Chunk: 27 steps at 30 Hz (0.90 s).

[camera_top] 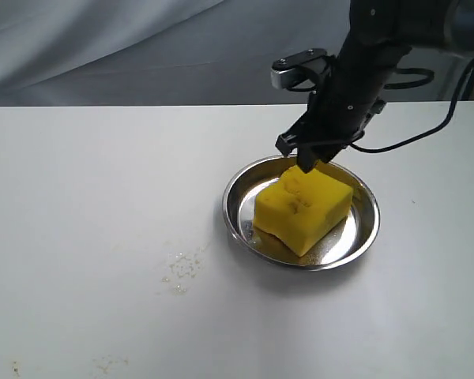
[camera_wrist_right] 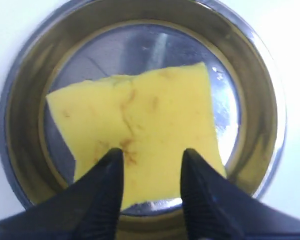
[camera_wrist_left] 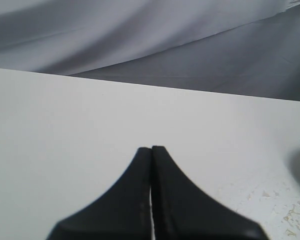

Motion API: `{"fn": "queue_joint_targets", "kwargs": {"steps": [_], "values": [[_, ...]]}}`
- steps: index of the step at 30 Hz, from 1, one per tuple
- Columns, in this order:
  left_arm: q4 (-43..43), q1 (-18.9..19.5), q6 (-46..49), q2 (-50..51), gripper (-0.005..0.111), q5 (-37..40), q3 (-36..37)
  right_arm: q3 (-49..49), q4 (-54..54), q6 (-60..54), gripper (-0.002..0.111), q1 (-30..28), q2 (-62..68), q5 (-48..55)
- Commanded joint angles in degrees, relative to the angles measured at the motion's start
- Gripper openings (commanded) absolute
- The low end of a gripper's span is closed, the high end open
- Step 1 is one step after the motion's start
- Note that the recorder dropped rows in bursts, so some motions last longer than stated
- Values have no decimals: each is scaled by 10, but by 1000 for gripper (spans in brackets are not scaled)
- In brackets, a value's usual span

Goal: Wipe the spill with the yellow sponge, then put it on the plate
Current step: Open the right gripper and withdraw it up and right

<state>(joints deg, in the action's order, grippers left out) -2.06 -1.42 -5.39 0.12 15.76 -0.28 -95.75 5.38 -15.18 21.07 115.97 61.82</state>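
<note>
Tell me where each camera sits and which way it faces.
Exterior view: off the arms, looking down at the yellow sponge in the plate; right claw shows.
Left wrist view: low over the table, facing the grey backdrop; shut left claw shows.
Right wrist view: straight down onto the sponge; open right claw shows.
Exterior and right wrist share sponge and plate.

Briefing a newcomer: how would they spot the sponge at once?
On the white table, right of centre, sits a shiny round plate. In it lies the yellow sponge, just beneath the right end effector. It is the scene's only bright yellow thing.
</note>
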Motion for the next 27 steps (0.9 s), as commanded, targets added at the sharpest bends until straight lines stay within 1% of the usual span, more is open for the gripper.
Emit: {"fn": "queue_joint_targets", "kwargs": {"steps": [1,3,6,9,13,17,20,27], "values": [[-3,2,0,-1,0,-5,3,0,-58,83,15,-32,-20,53],[-3,2,0,-1,0,-5,3,0,-59,99,7,-61,-26,76],[-3,2,0,-1,0,-5,3,10,-59,118,0,-103,-42,81],[-3,2,0,-1,0,-5,3,57,-60,118,0,-139,-78,77],[-3,2,0,-1,0,-5,3,164,-60,118,0,-180,-161,-16],[-3,2,0,-1,0,-5,3,258,-58,118,0,-191,-253,-95],[-3,2,0,-1,0,-5,3,321,-58,118,0,-191,-324,-133],[-3,2,0,-1,0,-5,3,419,-54,142,0,-191,-518,-175]]}}
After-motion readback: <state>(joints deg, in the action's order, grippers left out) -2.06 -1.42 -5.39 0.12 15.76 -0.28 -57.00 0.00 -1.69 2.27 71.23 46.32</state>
